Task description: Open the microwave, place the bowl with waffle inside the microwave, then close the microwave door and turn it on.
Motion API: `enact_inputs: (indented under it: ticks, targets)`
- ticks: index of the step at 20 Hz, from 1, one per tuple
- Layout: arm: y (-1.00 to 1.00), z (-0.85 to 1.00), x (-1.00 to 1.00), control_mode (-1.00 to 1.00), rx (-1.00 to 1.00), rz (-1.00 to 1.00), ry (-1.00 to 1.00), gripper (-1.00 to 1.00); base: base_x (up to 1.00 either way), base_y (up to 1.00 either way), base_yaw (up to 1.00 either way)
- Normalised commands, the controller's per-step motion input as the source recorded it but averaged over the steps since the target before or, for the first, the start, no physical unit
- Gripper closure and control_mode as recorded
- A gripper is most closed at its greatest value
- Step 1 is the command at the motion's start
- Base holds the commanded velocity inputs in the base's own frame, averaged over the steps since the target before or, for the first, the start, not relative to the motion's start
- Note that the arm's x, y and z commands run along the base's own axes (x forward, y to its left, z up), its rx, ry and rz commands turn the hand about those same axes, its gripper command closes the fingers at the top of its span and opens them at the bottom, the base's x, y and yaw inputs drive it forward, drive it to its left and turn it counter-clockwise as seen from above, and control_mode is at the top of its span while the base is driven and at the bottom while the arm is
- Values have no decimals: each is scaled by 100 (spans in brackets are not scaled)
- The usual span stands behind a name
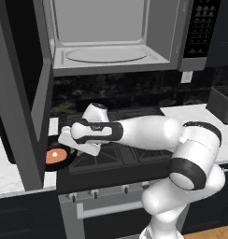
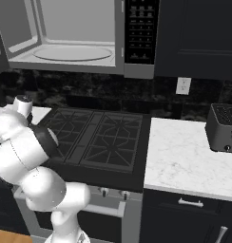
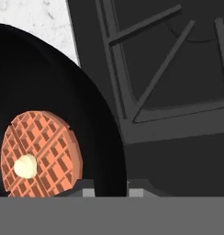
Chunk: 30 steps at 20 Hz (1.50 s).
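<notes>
Above the stove point(image 2: 96, 137), the microwave point(image 1: 106, 35) is hanging with its light grey cavity and round turntable exposed. The microwave door point(image 1: 22, 93) is swinging wide to the left of the opening, and the black button panel is sitting at the right edge; its markings are too small to read. No brand or label is legible anywhere.

White marbled table point(image 2: 184, 159) is flanking the stove's dark grates, with a black speckled backsplash behind, dark cabinets, a wall outlet point(image 2: 183, 86) and a dark toaster point(image 2: 225, 127) to the stove's right.

The bowl with waffle point(image 1: 57, 156) is sitting at the stove's left edge — a shallow black bowl holding an orange-brown gridded waffle with a pale dab at its centre. The claw point(image 3: 107, 187) is reaching down at the bowl's rim, its tips straddling the wall — appearing to be pinching the rim.
</notes>
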Motion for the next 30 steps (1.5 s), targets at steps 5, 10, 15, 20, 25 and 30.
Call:
enact_inputs:
  ticks: [5, 10, 15, 20, 25, 30]
  targets:
    - [-92, 84, -42, -100, 0, 0, 1, 100, 0, 0, 0]
    - [-89, 100, -54, -100, 0, 0, 2, 100, 0, 0, 0]
    - [-78, 96, -65, -100, 0, 0, 2, 100, 0, 0, 0]
    - [-48, 76, -62, -100, 0, 0, 0, 100, 0, 0, 0]
    - [-32, 80, -37, -100, 0, 0, -7, 100, 0, 0, 0]
    - [-34, 90, -12, -100, 0, 0, -2, 100, 0, 0, 0]
